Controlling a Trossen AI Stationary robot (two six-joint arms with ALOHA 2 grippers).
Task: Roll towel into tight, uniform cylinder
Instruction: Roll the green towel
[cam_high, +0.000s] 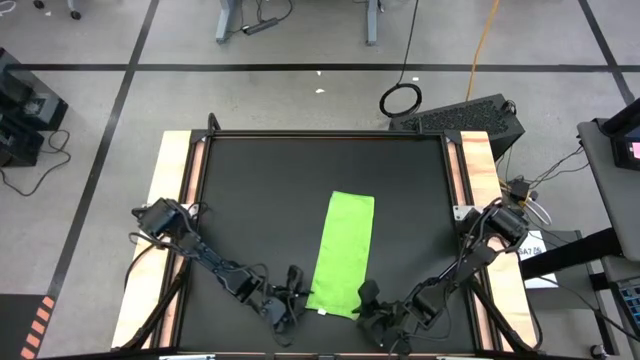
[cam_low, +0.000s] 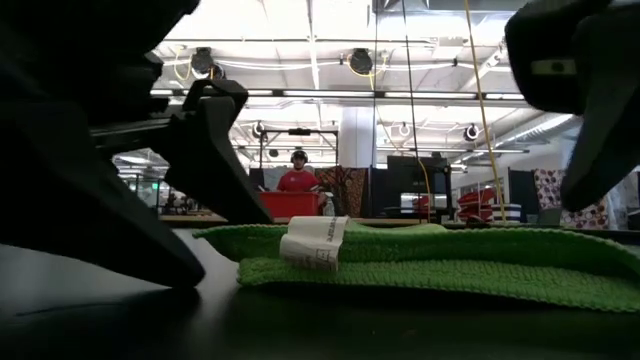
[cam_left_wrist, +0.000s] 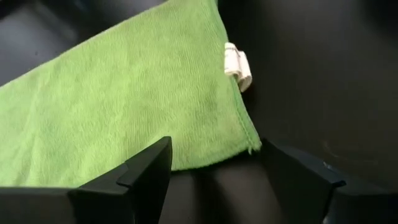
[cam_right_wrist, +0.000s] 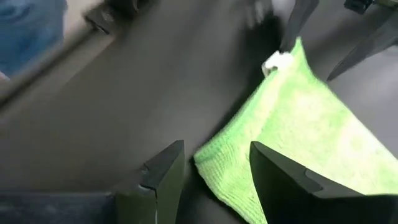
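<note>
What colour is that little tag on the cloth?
White, on the lime-green towel; the tag shows best in the left wrist view.

Black table (cam_high: 250, 200); folded towel (cam_high: 343, 250) flat on it.

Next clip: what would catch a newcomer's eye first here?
The lime-green towel, folded into a long strip, lies flat mid-table on the black table. At its near end, the left gripper and right gripper flank the two corners, fingers apart, beside the small white tag.

grey floor (cam_high: 300, 100) (black tape lines), ceiling lights (cam_low: 360, 62) overhead
</note>
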